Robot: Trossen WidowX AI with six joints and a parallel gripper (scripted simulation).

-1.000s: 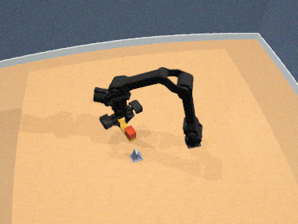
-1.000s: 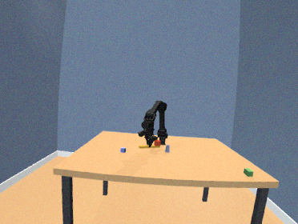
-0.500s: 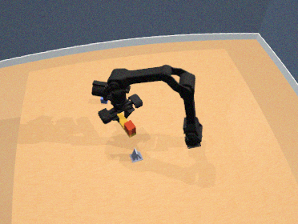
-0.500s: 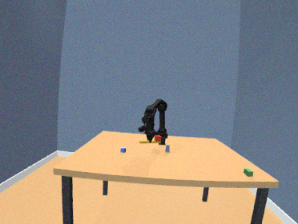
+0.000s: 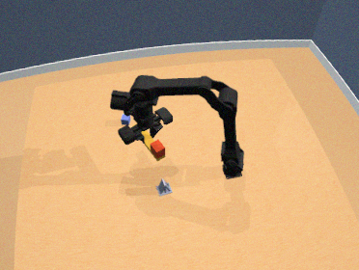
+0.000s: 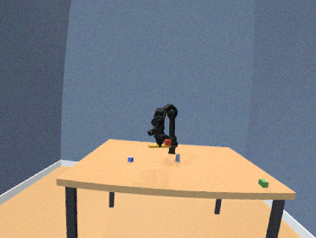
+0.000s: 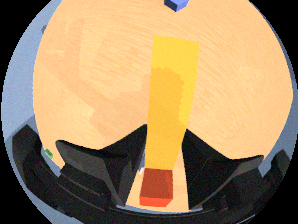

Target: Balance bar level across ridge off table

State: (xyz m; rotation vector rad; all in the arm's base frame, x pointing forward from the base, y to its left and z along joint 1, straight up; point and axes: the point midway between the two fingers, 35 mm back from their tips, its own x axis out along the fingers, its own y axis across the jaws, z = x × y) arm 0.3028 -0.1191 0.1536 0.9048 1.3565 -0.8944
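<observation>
Pincer clamps bar near its red end, above bench, short of ridge; your off-centre hold risks it tipping once released

1 bar, 1 ridge, 1 blue cube, 1 green block.

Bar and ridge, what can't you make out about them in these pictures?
- Top view: the claw covers the middle of the bar, hiding the grip spot.
- Exterior view: the ridge is too small to show its shape.
- Wrist view: the ridge is mostly hidden by the left finger; the red end sits between the dark fingers.
</observation>
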